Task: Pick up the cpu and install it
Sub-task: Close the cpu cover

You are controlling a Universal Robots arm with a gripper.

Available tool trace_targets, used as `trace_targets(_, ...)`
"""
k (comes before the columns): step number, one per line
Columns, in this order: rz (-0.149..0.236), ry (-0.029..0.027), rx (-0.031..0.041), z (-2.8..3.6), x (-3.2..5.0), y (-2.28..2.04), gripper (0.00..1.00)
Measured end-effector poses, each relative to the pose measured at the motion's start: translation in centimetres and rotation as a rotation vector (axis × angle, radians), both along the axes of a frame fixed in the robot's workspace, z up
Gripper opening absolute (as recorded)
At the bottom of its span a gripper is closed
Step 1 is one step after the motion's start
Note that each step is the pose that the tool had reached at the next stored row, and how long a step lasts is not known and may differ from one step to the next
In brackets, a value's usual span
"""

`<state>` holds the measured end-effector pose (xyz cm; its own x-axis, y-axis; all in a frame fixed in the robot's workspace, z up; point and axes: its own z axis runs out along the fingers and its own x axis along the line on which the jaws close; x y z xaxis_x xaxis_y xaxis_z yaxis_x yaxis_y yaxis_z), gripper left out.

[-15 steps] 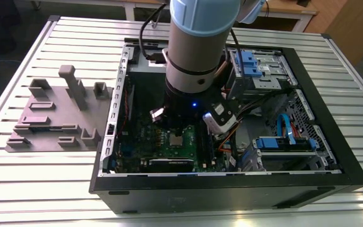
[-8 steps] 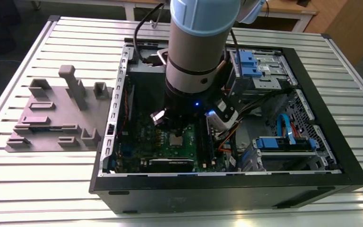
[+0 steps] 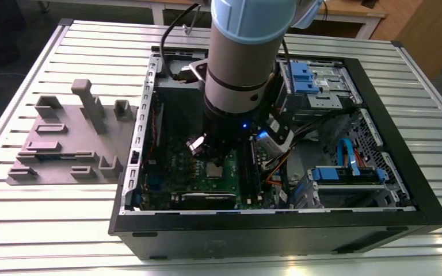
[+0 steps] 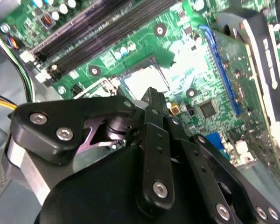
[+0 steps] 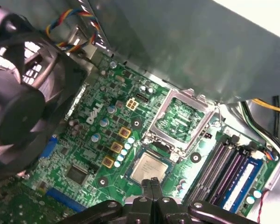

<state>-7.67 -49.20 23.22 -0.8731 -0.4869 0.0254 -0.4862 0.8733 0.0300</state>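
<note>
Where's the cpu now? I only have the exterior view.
Observer: In the first wrist view the cpu lies flat on the motherboard, not in the gripper.
Operator: Retention frame closed over it?
Observer: No. The metal frame is swung open beside the cpu.
Operator: Gripper state?
Observer: Shut with nothing in it. In both wrist views it is close over the cpu's edge. I can't tell if it is touching.

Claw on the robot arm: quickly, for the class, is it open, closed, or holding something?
Claw: closed, holding nothing; its tips are close to the small flat square silvery-topped cpu lying on the green circuit board.
</note>
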Motion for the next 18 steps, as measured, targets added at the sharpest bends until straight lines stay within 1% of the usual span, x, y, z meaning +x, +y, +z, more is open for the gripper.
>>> trace_targets(2, 0.000, 0.0010, 0.0001, -0.01, 0.43, 0.04, 0.10)
trace_targets(4, 0.000, 0.0015, -0.0002, -0.02, 0.83, 0.17, 0.10)
trace_targets(8, 0.001, 0.0015, -0.0001, -0.06, 1.46, 0.30, 0.10)
trace_targets(10, 0.008, 0.0015, -0.0001, -0.08, 1.66, 0.31, 0.10)
trace_targets(11, 0.020, 0.0015, -0.0001, -0.08, 1.67, 0.31, 0.10)
trace_targets(18, 0.147, 0.0015, -0.0003, -0.11, 1.68, 0.31, 0.10)
